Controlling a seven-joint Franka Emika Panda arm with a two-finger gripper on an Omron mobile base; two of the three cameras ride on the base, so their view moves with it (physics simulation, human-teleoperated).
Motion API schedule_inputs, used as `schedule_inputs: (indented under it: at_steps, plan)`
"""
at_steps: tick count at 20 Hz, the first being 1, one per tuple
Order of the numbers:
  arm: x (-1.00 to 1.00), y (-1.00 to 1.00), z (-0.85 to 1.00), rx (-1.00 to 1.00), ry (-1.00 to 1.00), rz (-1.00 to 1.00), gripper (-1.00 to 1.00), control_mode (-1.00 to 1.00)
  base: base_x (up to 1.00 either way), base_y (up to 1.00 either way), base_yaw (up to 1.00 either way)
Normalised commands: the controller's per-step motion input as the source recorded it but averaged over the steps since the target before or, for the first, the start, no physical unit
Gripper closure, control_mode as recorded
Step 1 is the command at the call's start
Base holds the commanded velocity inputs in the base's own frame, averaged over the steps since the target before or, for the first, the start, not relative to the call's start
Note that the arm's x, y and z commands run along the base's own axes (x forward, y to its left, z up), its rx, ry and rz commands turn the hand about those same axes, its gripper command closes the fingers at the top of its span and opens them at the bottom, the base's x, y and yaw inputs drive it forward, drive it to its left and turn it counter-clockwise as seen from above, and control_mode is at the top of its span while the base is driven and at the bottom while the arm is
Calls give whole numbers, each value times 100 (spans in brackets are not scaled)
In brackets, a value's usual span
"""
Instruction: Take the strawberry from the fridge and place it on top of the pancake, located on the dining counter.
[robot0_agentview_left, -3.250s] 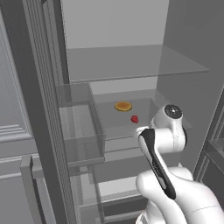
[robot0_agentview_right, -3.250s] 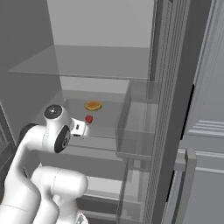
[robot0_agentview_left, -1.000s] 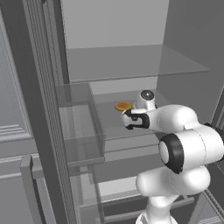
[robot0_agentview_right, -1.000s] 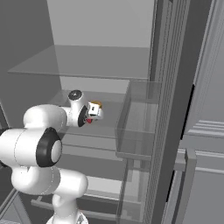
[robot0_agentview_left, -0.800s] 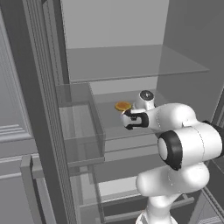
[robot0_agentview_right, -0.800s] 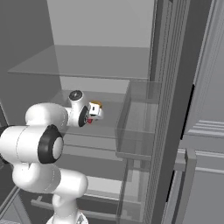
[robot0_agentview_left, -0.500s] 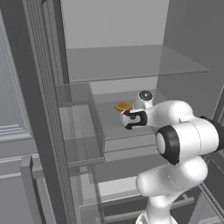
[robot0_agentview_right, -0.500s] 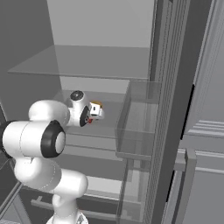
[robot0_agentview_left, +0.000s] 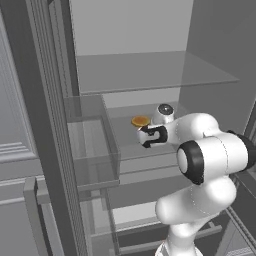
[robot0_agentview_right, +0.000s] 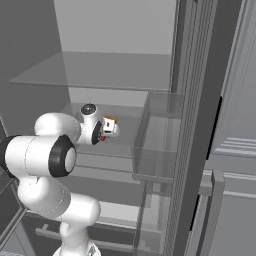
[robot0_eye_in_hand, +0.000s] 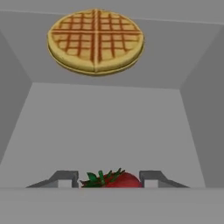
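Note:
The strawberry (robot0_eye_in_hand: 114, 180), bright red with green leaves, lies on a pale shelf inside the fridge (robot0_agentview_left: 150, 70). In the hand view it sits exactly between my two fingertips, and both pads touch its sides. My gripper (robot0_eye_in_hand: 109, 177) is shut on the strawberry, low over the shelf. From the left base view the gripper (robot0_agentview_left: 150, 136) is reached into the middle shelf, hiding the berry. The right base view shows a sliver of the red strawberry (robot0_agentview_right: 102, 138) under the gripper (robot0_agentview_right: 106, 131). The pancake and the dining counter are out of view.
A round orange-tan waffle (robot0_eye_in_hand: 95, 40) lies on the same shelf just beyond the berry, seen as the waffle (robot0_agentview_left: 140, 121) behind the hand. A glass shelf (robot0_agentview_right: 100, 70) hangs above. The open door's clear bin (robot0_agentview_left: 90, 145) juts out left of the arm; the bin (robot0_agentview_right: 157, 140) shows right.
Since 3.2 s ago the arm has reached into the fridge down to the strawberry. Over the last second the hand stays almost still while the elbow swings slightly.

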Motion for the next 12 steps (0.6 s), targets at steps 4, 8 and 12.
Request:
schedule_inputs:
  at_steps: [4, 8, 12]
  plan:
    - [-49, -30, 7, 0, -8, -5, 100, -100, 0, 0, 0]
    - [-87, -12, 40, 0, -4, -13, 100, -100, 0, 0, 0]
    - [-100, -2, 76, 2, 0, -4, 100, -100, 0, 0, 0]
